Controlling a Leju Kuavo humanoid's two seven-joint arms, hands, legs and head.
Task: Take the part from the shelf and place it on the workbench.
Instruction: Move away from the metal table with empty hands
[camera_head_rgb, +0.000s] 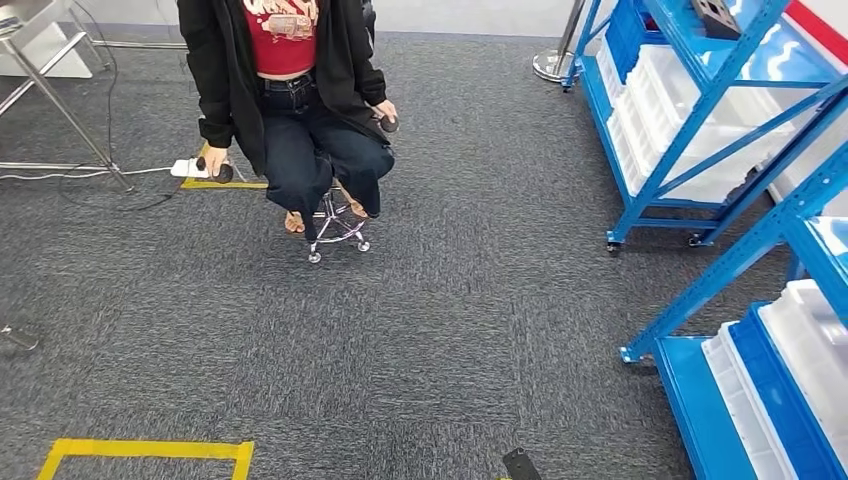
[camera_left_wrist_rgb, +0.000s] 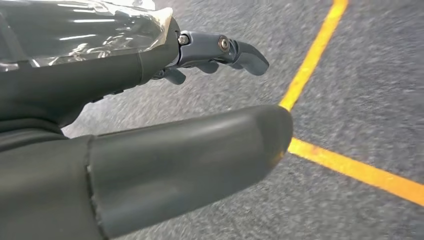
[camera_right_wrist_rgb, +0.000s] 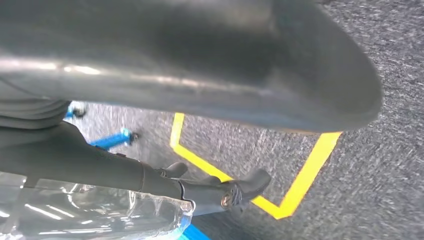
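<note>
A dark grey part (camera_head_rgb: 716, 14) lies on the top level of the far blue shelf (camera_head_rgb: 700, 110) at the upper right of the head view. My left hand (camera_left_wrist_rgb: 165, 165) hangs over grey carpet with its thumb and fingers (camera_left_wrist_rgb: 235, 50) stretched apart and nothing between them. My right hand (camera_right_wrist_rgb: 210, 60) also hangs over the carpet. Its dark fingers (camera_right_wrist_rgb: 240, 187) are held away from the thumb, with nothing in its grasp. Both hands are far from the shelf.
A person (camera_head_rgb: 290, 90) sits on a wheeled stool (camera_head_rgb: 338, 232) straight ahead, a dark controller in each hand. A second blue shelf (camera_head_rgb: 760, 390) with white and blue bins stands near right. Yellow floor tape (camera_head_rgb: 150, 450), a power strip (camera_head_rgb: 188, 168) and metal table legs (camera_head_rgb: 60, 110) lie left.
</note>
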